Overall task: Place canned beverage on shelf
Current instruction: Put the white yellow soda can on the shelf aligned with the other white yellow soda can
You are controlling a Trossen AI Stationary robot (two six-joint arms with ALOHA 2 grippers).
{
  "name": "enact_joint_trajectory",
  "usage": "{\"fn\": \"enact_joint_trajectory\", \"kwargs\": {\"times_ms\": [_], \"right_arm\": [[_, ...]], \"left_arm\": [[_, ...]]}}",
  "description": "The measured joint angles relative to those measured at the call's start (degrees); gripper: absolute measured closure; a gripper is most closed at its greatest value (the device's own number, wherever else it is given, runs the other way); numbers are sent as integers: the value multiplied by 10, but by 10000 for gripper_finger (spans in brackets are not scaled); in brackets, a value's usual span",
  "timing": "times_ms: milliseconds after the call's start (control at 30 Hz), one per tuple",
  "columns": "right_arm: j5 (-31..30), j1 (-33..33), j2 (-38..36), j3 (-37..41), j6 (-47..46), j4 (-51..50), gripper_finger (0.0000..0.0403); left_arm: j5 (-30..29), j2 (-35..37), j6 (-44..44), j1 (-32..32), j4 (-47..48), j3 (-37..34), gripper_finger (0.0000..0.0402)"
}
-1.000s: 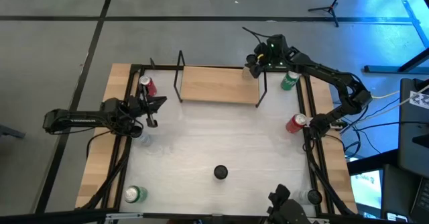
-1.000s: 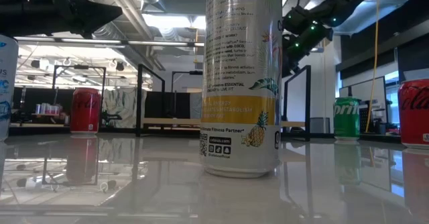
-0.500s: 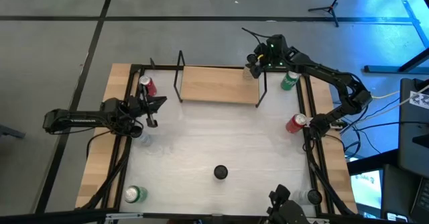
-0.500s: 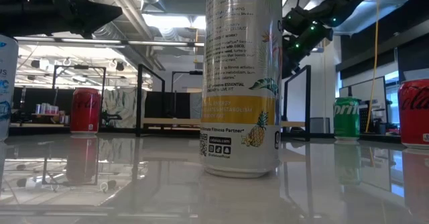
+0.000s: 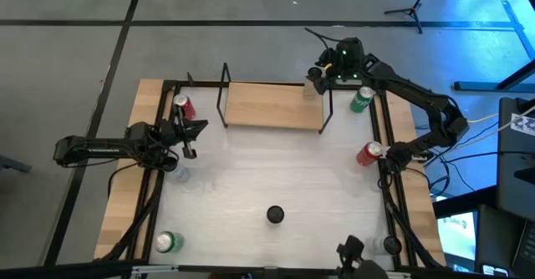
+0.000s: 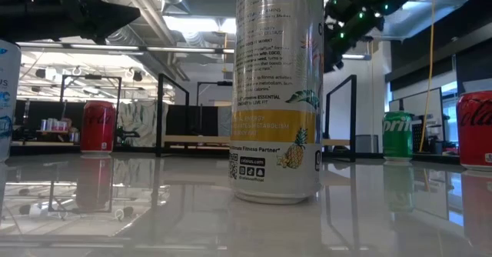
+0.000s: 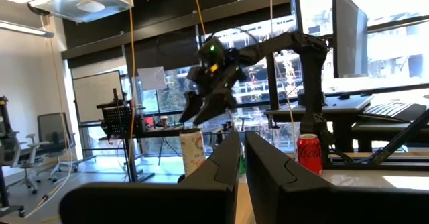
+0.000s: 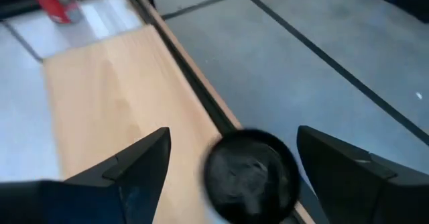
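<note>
The shelf [image 5: 266, 105], a light-wood board in a black rod frame, stands at the table's far middle. A pale canned beverage [image 7: 192, 154] stands upright on the shelf's right end; the right wrist view shows its dark round top [image 8: 249, 176]. My right gripper [image 8: 232, 137] hangs open just above it, one finger on either side of the top and clear of it. It hovers over the shelf's far right corner [image 5: 319, 73]. At the table's left side my left gripper [image 5: 191, 142] waits, shut and holding nothing.
Loose cans stand about the table: red [image 5: 184, 108] beside the shelf's left end, green [image 5: 360, 101] and red [image 5: 369, 153] at the right, green [image 5: 167, 242] at the near left, and a tall one [image 5: 275, 215] in the near middle. Black frame rails [image 5: 393, 197] line both sides.
My right gripper has risen from the shelf's right end and drawn a little toward the table's far edge. The can stays upright on the board below it. My left arm has kept still.
</note>
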State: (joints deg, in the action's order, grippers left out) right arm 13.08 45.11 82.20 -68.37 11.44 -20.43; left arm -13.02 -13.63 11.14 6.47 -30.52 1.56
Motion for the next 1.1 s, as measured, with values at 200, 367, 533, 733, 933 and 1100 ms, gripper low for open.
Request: {"fn": "enact_joint_trajectory", "kwargs": {"times_ms": [200, 367, 533, 733, 933, 1100], "right_arm": [[0, -68, -29, -37, 8, -81, 82], [0, -158, -55, -38, 4, -107, 82], [0, -263, -57, -38, -10, -107, 82], [-16, -379, -50, -30, -25, -74, 81], [-20, -463, -38, -10, -49, -29, 81], [-21, -518, -14, -8, -68, -16, 81]], "left_arm": [[0, 0, 0, 0, 0, 0, 384], [0, 0, -1, 0, 0, 0, 384], [0, 0, -1, 0, 0, 0, 384], [6, 0, -5, 0, 0, 0, 384], [32, 0, -8, 0, -1, 0, 384], [105, -3, -41, -2, -12, 0, 384]]}}
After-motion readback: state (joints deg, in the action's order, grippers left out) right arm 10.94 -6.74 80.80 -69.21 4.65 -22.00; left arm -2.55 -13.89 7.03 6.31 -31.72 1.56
